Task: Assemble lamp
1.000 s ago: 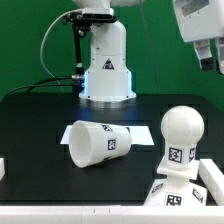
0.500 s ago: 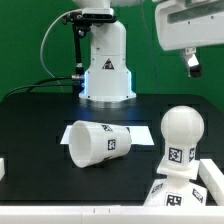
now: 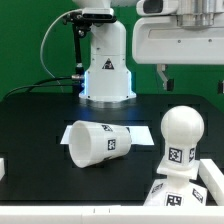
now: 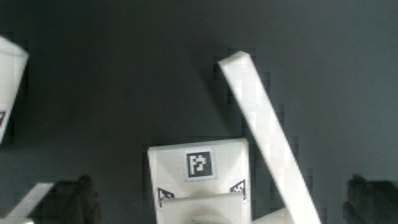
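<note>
The shade (image 3: 95, 143) lies on its side on the black table, open end toward the exterior view's left. The bulb (image 3: 181, 130) stands upright at the right on the square base (image 3: 180, 193), with a tag on its neck. My gripper (image 3: 192, 82) hangs open and empty in the air above the bulb, with nothing between the dark fingers (image 3: 163, 75). In the wrist view the gripper (image 4: 210, 205) is spread wide over a white tagged part (image 4: 199, 165); I cannot tell which part it is.
The white robot pedestal (image 3: 106, 70) with its cable stands at the back. A white bar (image 3: 212, 180) lies beside the base at the right, and shows as a slanted strip in the wrist view (image 4: 258, 130). Another white piece (image 3: 3, 168) sits at the left edge.
My gripper has moved from the exterior view's upper right toward the left and now hangs over the bulb. The lamp parts have not moved.
</note>
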Robot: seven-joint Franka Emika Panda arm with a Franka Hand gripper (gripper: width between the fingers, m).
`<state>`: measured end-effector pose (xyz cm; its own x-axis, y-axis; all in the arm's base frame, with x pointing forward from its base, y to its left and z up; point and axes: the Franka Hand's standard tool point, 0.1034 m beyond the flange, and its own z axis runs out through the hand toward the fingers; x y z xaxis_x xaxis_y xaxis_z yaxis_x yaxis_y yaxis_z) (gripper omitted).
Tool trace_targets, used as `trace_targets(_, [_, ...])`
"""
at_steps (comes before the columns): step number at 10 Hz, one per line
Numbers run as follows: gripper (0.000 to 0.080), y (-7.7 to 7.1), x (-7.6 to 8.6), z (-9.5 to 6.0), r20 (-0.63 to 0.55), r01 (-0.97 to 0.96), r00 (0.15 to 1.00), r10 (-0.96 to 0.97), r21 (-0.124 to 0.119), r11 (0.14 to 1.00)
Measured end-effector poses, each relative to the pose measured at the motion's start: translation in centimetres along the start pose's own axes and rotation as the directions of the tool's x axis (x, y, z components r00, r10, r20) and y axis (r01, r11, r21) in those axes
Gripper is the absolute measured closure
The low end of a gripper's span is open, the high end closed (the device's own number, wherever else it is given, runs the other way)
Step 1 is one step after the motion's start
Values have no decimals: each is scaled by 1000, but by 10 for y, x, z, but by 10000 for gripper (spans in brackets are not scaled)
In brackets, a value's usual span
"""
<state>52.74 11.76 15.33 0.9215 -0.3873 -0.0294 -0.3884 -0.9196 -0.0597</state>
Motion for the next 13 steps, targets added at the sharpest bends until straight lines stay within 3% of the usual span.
trace_targets(3, [101,2,2,0,-1,197,980,-197,1,980])
trace_targets(5, [101,2,1,1,2,217,976,-217,0,976])
trace_targets(6, [101,11,-8,9,16,273,962,-272,-42,961])
trace_targets(7, [101,28,-18,18,42,333,943,-331,-89,939])
trace_targets(8, [101,46,-19,20,54,372,928,-368,-124,920])
trace_targets(9, [101,53,-18,19,53,420,907,-417,-176,890])
trace_targets(11, [101,49,-24,22,46,407,912,-408,-219,887])
trace_targets(13, [101,39,-33,27,46,397,914,-404,-311,863])
